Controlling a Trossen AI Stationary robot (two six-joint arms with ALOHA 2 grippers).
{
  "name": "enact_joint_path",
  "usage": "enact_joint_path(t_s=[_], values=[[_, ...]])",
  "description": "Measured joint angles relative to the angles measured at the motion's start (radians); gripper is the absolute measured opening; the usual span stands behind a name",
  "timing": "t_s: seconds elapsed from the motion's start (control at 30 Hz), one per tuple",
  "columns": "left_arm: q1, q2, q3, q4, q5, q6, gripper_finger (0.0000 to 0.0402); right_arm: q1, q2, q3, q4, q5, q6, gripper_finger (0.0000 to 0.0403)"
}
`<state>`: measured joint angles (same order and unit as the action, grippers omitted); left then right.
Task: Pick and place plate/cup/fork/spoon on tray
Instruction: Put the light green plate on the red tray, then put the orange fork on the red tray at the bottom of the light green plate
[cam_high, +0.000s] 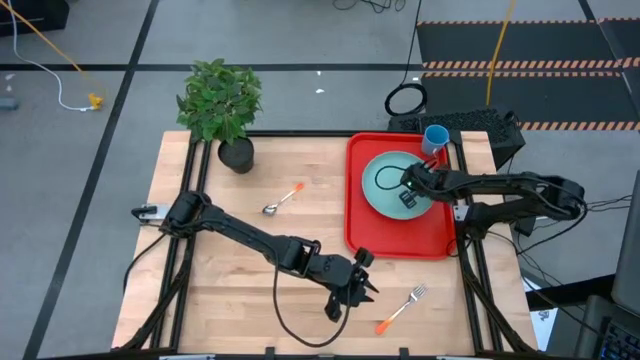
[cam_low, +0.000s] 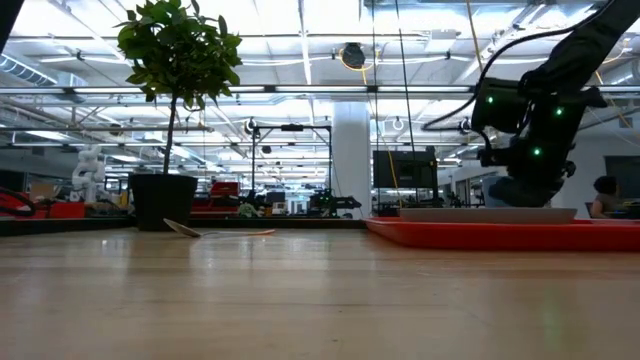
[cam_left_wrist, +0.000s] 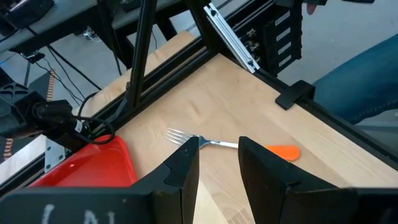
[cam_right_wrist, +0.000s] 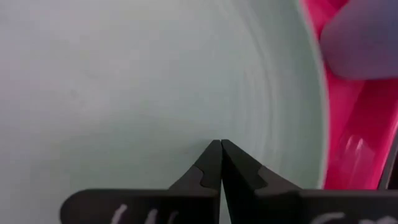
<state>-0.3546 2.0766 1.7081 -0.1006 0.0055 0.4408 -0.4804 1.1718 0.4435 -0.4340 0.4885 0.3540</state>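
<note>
I've got the left gripper (cam_high: 368, 290) near the table's front edge, jaws parted and empty, lined up on the fork (cam_left_wrist: 231, 145), which lies flat on the wood just beyond the fingertips (cam_left_wrist: 188, 147). Fork (cam_high: 402, 308) sits well outside the tray (cam_high: 355, 215), off its front edge. Judging by looks: light, stiff, thin metal neck, likely slippery and low to the board; I'd pinch the neck or the start of the orange handle, across its width. Spoon (cam_high: 282, 200) is mid-table, near the plant (cam_high: 222, 105). Plate (cam_high: 385, 195) and cup (cam_high: 435, 138) already sit on the tray. Right gripper (cam_right_wrist: 221, 146) is clenched on nothing, hovering over the plate (cam_right_wrist: 137, 87). No readable brands or labels, only blurred white marks on the fingers.
</note>
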Motion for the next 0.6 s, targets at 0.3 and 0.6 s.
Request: enact_joint_path(t_s=[0.3,0.6], values=[[-0.001,0.000,0.000,0.054,0.000,-0.071,0.0115,0.068,-0.202,0.000,-0.017,-0.211,0.073,0.0000],[-0.041,0.000,0.000,0.052,-0.087,-0.160,0.0115,0.266,-0.381,0.000,-0.037,-0.385,0.146,0.0000]])
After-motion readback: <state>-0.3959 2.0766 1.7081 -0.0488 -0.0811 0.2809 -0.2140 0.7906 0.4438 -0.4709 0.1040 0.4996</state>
